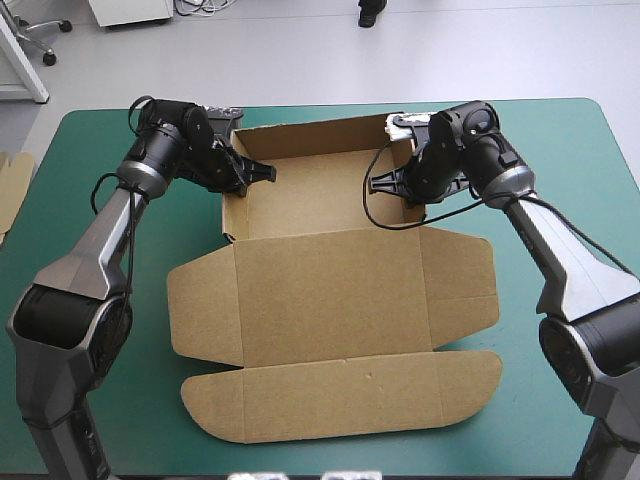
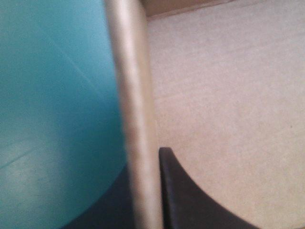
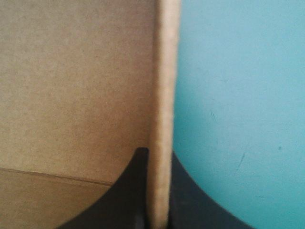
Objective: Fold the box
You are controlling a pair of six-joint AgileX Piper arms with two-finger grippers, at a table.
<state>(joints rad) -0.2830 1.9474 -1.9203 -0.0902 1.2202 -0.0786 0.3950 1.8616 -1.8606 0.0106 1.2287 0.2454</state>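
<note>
The left gripper [image 1: 244, 176], upper left of frame, is clamped on the left side wall of the box [image 1: 330, 290]. The box is held up mid-frame above the teal-green cover [image 1: 585, 130], with its tray walls raised and its lid flat below. The right gripper [image 1: 388, 184], upper right, is clamped on the right wall. Step judged: box being lowered by its side walls. Next, the box should be set down and both edges let go.

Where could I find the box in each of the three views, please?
High view: the box is held up above mid-table, lid flat.
Left wrist view: its wall edge stands between the left gripper's fingers.
Right wrist view: its wall edge stands between the right gripper's fingers.
Shared landmark: the teal-green cover beside it.
</note>
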